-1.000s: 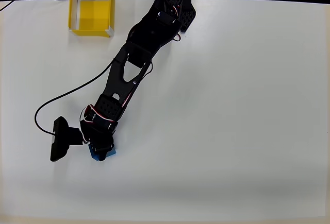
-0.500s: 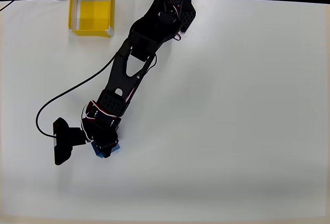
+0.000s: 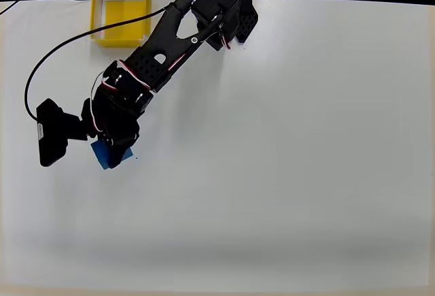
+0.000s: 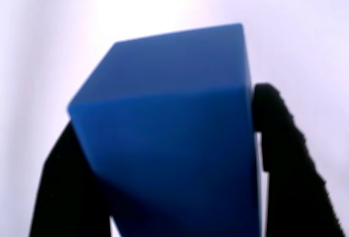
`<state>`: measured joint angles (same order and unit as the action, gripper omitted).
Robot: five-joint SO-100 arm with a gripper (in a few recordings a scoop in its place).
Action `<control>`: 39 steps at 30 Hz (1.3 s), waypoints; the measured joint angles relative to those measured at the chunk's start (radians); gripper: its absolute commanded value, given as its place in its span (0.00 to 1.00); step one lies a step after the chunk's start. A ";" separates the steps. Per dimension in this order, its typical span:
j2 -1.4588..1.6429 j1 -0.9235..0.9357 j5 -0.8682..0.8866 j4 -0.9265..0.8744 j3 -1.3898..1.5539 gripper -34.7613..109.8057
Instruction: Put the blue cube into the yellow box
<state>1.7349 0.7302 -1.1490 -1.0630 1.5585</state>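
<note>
The blue cube (image 4: 169,133) looms large in the wrist view, clamped between two black fingers (image 4: 283,155) against a pale background. From overhead, only a blue corner of the cube (image 3: 102,153) peeks out under the black gripper (image 3: 112,148), which is shut on it at the left side of the white table. The yellow box (image 3: 121,15) stands open-topped at the table's far left corner, well beyond the gripper, with the arm's links passing close by its right wall.
The arm's base (image 3: 231,3) sits at the table's far edge, middle. A black cable (image 3: 41,68) loops from the box area down to the black wrist camera (image 3: 53,139) left of the gripper. White table (image 3: 306,160) stretches right and toward the near edge.
The arm has swung up and to the left with the blue cube in its grip, moving from the lower middle-left toward the box's side of the table.
</note>
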 measured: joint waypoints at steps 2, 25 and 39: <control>0.055 0.067 -0.017 -0.015 0.048 0.37; 0.440 0.698 -0.184 -0.037 0.525 0.36; 0.476 0.830 -0.310 0.037 0.721 0.36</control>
<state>2.2105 1.5601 -1.4588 -1.0262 2.2795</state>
